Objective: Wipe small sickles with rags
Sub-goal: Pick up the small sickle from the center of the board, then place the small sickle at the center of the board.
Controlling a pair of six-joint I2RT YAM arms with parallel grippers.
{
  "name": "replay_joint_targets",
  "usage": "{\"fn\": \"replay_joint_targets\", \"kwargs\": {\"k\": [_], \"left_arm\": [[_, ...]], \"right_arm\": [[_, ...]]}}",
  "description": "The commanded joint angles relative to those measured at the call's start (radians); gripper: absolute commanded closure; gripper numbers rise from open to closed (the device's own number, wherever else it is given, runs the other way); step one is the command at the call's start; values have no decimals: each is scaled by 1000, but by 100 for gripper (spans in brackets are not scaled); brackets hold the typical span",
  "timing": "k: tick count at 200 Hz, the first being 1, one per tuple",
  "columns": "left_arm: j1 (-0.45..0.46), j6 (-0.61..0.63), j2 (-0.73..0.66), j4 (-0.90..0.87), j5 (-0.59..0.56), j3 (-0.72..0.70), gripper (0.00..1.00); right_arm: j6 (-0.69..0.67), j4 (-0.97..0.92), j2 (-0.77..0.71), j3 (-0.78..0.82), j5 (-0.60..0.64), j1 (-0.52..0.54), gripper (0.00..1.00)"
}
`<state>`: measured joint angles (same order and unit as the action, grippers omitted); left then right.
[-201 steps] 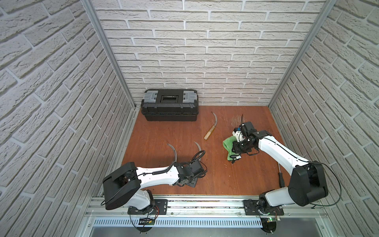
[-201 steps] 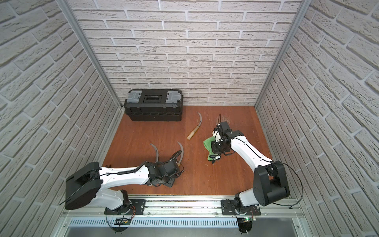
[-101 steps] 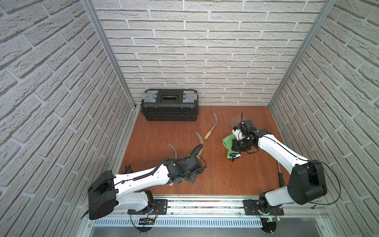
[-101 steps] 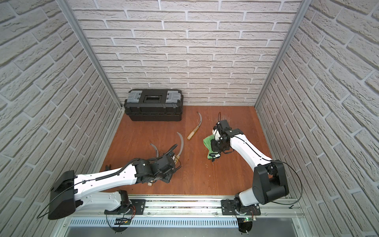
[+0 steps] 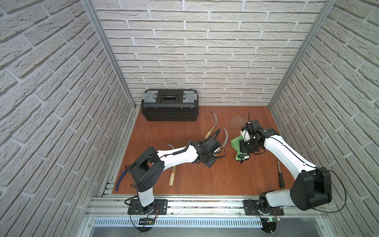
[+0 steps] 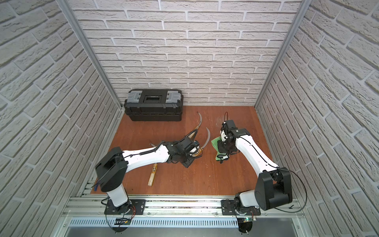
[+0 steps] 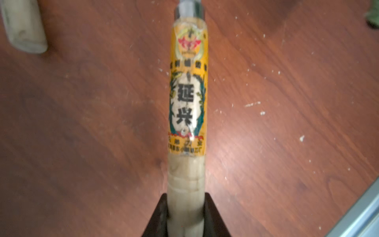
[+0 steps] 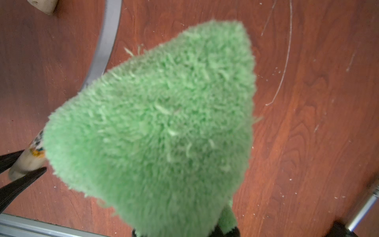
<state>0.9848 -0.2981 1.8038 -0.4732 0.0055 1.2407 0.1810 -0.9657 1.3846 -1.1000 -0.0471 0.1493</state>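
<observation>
Over the middle of the desk (image 5: 225, 180), the left fingers (image 7: 214, 221) clench only the butt end of a labelled sickle (image 7: 187, 92), its blade (image 5: 227, 136) just beside the green rag (image 5: 235, 143), which the right fingers (image 5: 244, 147) grip bunched. That end-hold looks weak: a firm wipe could lever the handle round or out. The blade's toothed edge (image 8: 106, 37) may snag the fluffy pile and drag the rag loose. One spare sickle (image 5: 209, 131) lies near the toolbox (image 5: 170, 106), a third sickle (image 5: 171, 177) partly under the left arm (image 5: 176, 156).

Sickle blade (image 5: 170, 146) partly hidden beneath left arm (image 5: 176, 157)
</observation>
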Motion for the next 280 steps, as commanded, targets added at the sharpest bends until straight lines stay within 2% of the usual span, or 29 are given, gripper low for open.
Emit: {"fn": "replay_joint_targets", "kwargs": {"k": [1, 42, 125, 173, 195, 237, 280], "left_arm": [[-18, 111, 69, 68, 95, 76, 100], [-31, 187, 203, 113, 185, 166, 100], [-36, 198, 352, 148, 192, 248, 98], [-37, 178, 339, 194, 183, 210, 79], [-36, 171, 321, 216, 175, 182, 74], [-36, 142, 288, 264, 165, 125, 68], [-32, 126, 263, 281, 150, 95, 67]], "right_arm": [[-17, -52, -39, -21, 35, -18, 97], [-23, -56, -35, -20, 30, -36, 97], [-26, -22, 1, -6, 3, -39, 97], [-30, -7, 32, -1, -38, -39, 97], [-27, -3, 42, -7, -46, -39, 97], [-29, 0, 44, -11, -46, -39, 97], [-32, 12, 54, -9, -55, -39, 97]]}}
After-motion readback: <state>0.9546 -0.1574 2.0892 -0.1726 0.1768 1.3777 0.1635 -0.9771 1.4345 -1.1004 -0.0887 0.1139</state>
